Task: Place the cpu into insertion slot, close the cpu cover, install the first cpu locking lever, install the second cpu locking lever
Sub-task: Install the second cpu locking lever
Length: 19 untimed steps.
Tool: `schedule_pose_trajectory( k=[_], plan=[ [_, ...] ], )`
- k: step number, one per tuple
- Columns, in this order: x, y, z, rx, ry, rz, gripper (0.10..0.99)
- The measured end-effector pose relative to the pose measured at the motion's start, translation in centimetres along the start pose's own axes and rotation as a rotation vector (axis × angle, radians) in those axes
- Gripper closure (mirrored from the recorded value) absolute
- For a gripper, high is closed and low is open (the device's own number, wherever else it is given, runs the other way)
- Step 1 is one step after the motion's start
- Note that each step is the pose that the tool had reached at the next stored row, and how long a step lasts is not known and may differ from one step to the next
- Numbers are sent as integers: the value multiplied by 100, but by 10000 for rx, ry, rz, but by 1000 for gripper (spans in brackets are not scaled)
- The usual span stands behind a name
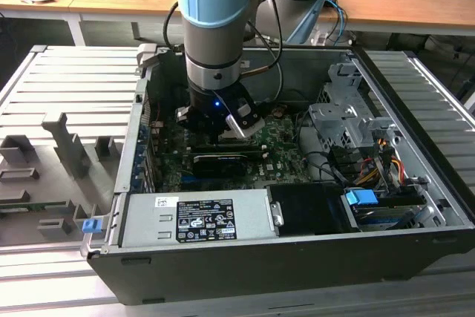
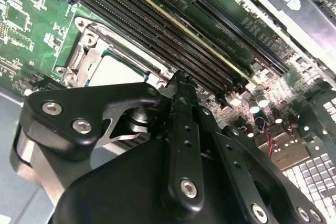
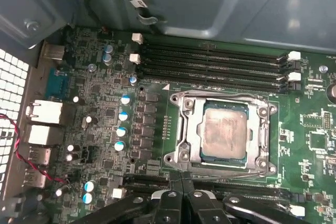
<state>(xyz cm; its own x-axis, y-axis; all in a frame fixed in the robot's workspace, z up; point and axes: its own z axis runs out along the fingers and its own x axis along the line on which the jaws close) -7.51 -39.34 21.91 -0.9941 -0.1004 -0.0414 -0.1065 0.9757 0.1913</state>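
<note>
- First wrist view, centre right: cpu (image 3: 224,137) — flat square, dull silvery top — seated in socket; cpu cover (image 3: 226,135) closed around it, thin grey metal frame.
- Lower edge: gripper (image 3: 181,182) just beside socket, black fingers pressed together, holding nothing.
- Locking lever (image 3: 220,173), thin wire along socket's lower side.
- Risk, judged: smooth wire slipping off fingertip — scraping green motherboard (image 3: 105,129).
</note>
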Motion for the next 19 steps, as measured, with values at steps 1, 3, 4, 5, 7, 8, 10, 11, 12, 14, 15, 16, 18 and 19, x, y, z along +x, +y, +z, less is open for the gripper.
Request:
schedule_pose_trajectory(
  k=[1,3,4,5,7,8,10,11,12,14,15,16,18,19],
  plan=[
    [17,-6,19,-30,-8,2,980],
    [19,-13,51,-104,-14,2,980],
    [20,-15,64,-134,-19,3,980],
    [21,-19,84,-174,-23,4,980],
    [25,-24,111,-291,-36,6,980],
    [26,-26,120,-321,-39,7,980],
    [33,-30,136,-374,-46,8,980],
    [37,-32,144,-399,-50,8,980],
    [39,-34,152,-425,-54,6,980],
    [45,-37,167,-495,-64,8,980],
    [47,-38,172,-527,-69,10,980],
    [50,-39,186,-600,-79,13,980],
    [54,-44,210,-679,-94,10,980],
    [59,-45,219,-698,-99,11,980]
  ],
)
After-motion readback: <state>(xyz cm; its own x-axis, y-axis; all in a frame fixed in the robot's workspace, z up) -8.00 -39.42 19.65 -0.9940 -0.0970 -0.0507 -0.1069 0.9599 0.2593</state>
